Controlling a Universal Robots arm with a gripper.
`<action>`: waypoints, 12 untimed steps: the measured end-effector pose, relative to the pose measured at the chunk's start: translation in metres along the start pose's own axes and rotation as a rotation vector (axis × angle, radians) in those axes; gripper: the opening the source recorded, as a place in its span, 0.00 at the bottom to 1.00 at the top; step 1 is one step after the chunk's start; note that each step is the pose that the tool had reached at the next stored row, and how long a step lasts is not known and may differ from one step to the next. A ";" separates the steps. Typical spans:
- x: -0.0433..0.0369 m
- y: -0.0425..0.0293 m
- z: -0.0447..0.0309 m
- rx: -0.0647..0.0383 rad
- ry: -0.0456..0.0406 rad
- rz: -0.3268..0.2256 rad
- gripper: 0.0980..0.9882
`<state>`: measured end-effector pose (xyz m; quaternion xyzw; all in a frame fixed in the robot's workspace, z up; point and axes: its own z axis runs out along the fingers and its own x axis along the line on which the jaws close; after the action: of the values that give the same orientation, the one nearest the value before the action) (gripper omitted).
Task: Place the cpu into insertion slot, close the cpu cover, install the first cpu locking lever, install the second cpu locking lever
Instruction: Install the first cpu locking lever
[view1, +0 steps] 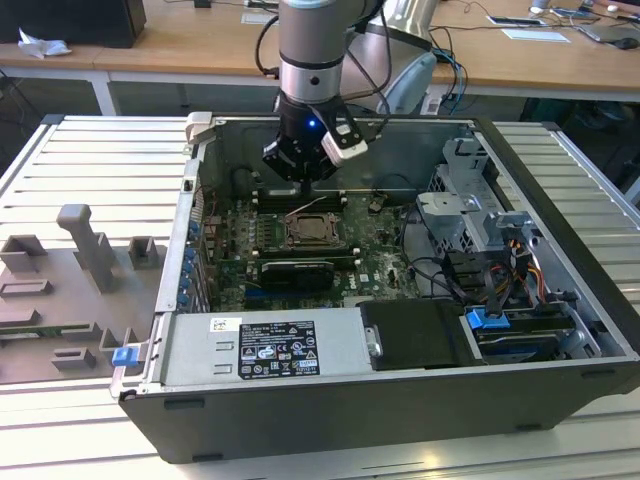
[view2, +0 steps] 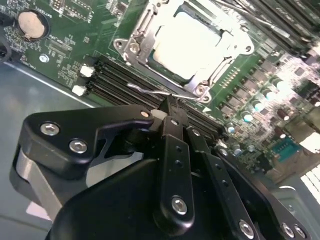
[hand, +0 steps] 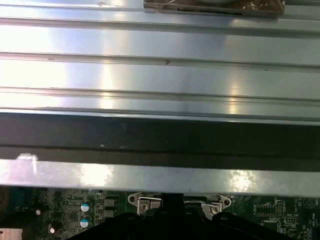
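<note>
The black metal gripper (view2: 172, 107) is hanging with its fingers pressed together, holding nothing, tips beside a thin silver wire lever (view2: 150, 90). Just past it, the flat silvery square cpu (view2: 187, 42) is sitting in the silver-rimmed insertion slot (view2: 134, 47), with the silver frame cover (view2: 227, 35) lying down to hold it.

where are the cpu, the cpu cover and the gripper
cpu (view2: 187, 42), second wrist view, middle of its pale face
cpu cover (view2: 134, 47), second wrist view, a corner of its silver frame
gripper (view2: 172, 107), second wrist view, at its fingertips
</note>
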<state>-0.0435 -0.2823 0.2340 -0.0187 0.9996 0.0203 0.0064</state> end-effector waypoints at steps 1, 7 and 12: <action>-0.0010 0.0003 0.0010 -0.001 -0.0001 -0.001 0.01; -0.0051 0.0007 0.0042 -0.006 0.0003 -0.014 0.01; -0.0084 0.0016 0.0051 -0.008 0.0004 -0.018 0.01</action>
<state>-0.0350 -0.2802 0.2290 -0.0276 0.9993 0.0241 0.0063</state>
